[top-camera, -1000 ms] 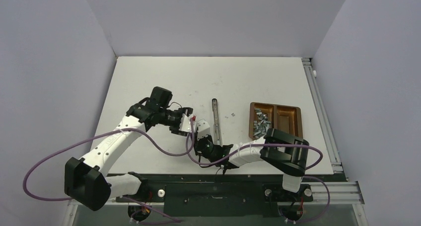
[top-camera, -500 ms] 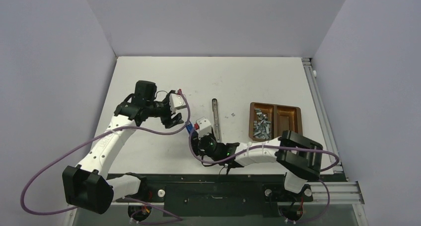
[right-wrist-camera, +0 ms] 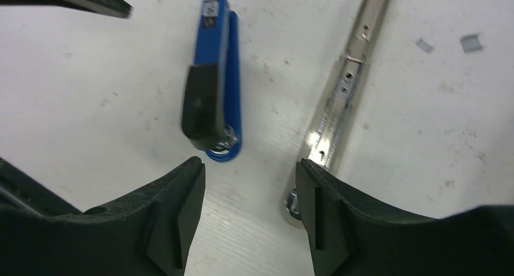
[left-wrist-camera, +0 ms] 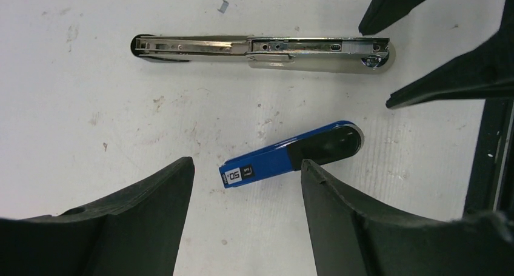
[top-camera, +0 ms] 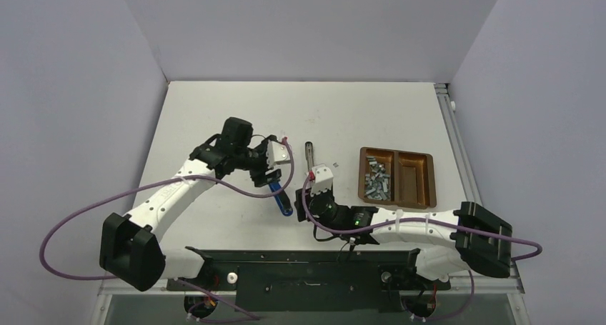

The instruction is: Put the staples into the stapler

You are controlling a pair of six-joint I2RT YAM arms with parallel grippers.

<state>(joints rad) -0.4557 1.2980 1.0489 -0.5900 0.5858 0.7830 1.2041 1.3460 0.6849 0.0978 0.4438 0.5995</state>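
My left fingers (left-wrist-camera: 245, 162) stand well apart and hold nothing. They hang over the blue stapler piece (left-wrist-camera: 291, 153), which lies flat on the tabletop (left-wrist-camera: 91, 118) below the gap, touched by neither finger. It has a black grip at one end and a small label at the other (too small for me to read properly). Just beyond it, with bare tabletop between, the chrome stapler rail (left-wrist-camera: 260, 47) lies opened out flat and long.

My right fingers (right-wrist-camera: 248, 164) are also spread wide and empty. From that wrist the blue piece sits ahead to the left, and the rail runs off to the right, its near end cut off behind one finger. In the overhead view my own wrist hides those fingertips.

Two tiny grey scraps (right-wrist-camera: 470, 42) lie past the rail (staples or not, I cannot tell).

Well to the right, the staples (top-camera: 376, 179) lie piled in the left compartment of the wooden tray (top-camera: 429, 175).
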